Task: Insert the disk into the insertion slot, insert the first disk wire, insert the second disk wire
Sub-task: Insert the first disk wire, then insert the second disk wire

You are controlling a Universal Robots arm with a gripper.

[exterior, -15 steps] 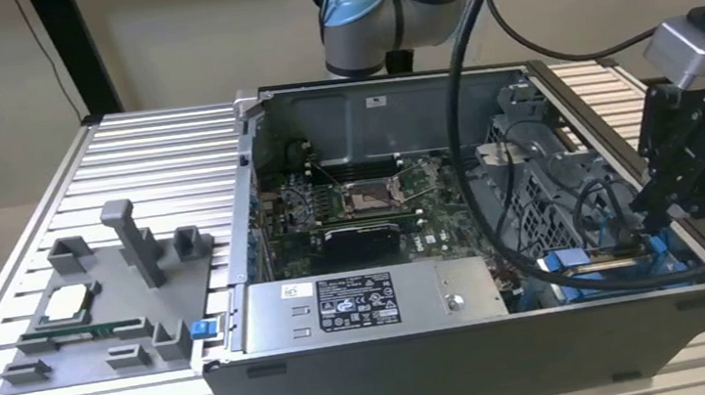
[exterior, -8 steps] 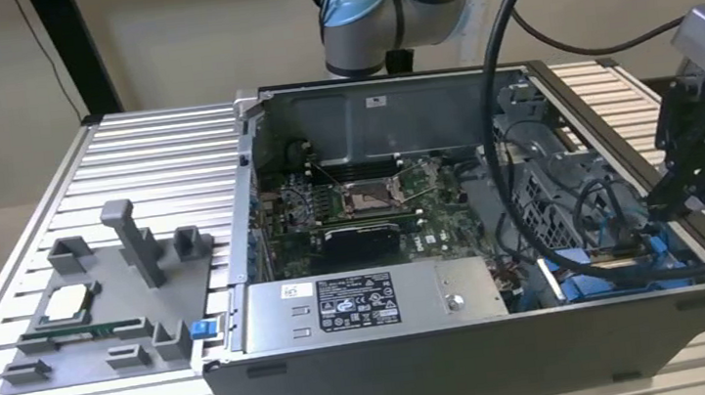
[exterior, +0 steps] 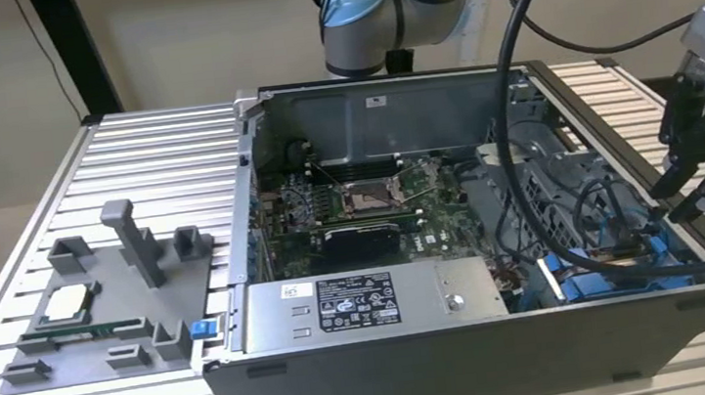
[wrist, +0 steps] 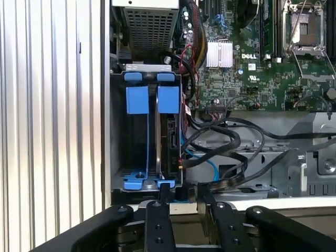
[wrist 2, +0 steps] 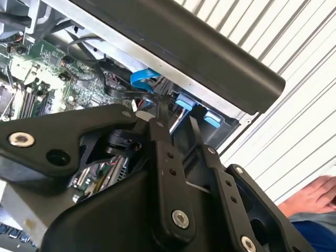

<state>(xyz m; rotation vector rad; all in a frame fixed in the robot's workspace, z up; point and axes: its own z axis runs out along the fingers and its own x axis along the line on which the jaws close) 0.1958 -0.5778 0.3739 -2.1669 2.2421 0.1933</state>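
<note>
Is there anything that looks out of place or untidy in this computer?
Nothing looks damaged or spilled. Loose black cables lie in tangled loops beside the drive bay, and a person's hand is beside the table in the second wrist view.

Table: ribbed bare metal with a satin sheen. Computer case: smooth grey sheet metal, matt on the outer wall. Insertion slot: dull black plastic walls. Its tabs are smooth bright blue plastic with a slight gloss. Gripper: matt black links fastened with shiny metal screws. Power-supply box: silver metal carrying a white label. Cables: smooth black semi-gloss sheathing. Fixture plate: matt grey plastic. Heat sink: finned bright metal.
</note>
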